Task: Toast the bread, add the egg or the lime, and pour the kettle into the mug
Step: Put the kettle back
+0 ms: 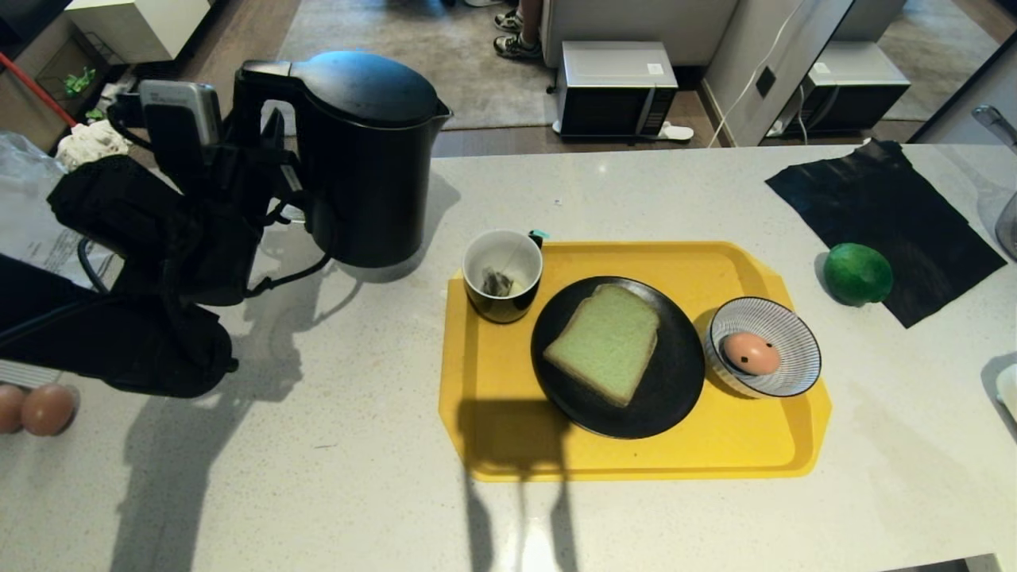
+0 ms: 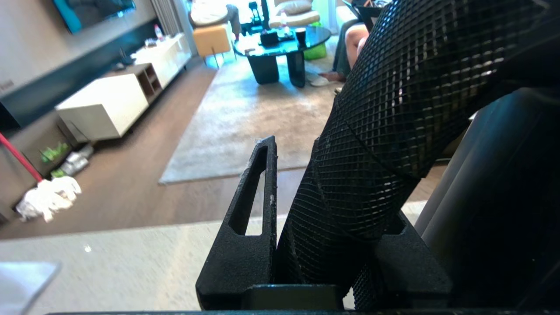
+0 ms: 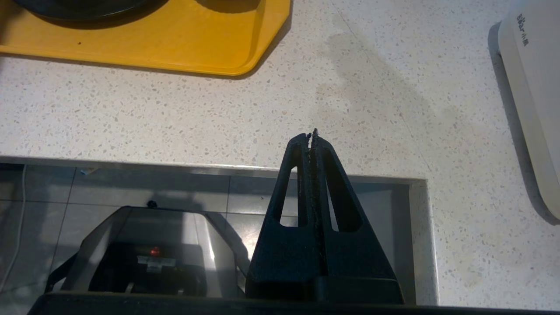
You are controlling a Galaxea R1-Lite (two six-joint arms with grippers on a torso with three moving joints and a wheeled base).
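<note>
Your pale stone desk [image 1: 334, 477] carries the kettle [image 1: 365, 159] at its far left, raised on the left gripper [image 2: 306, 218], whose jaws are clamped on the textured handle; if that narrow hold slips or you tip too soon, water could land on the yellow tray [image 1: 493, 445] or the bread [image 1: 605, 342] instead of the mug [image 1: 502, 274] just right of it, near the spotted egg [image 1: 750, 353] and lime [image 1: 856, 273]. Only the left wrist view shows that grip up close, and only the right wrist view shows the right gripper [image 3: 313, 135], jaws pressed together, parked at the desk's near edge.
</note>
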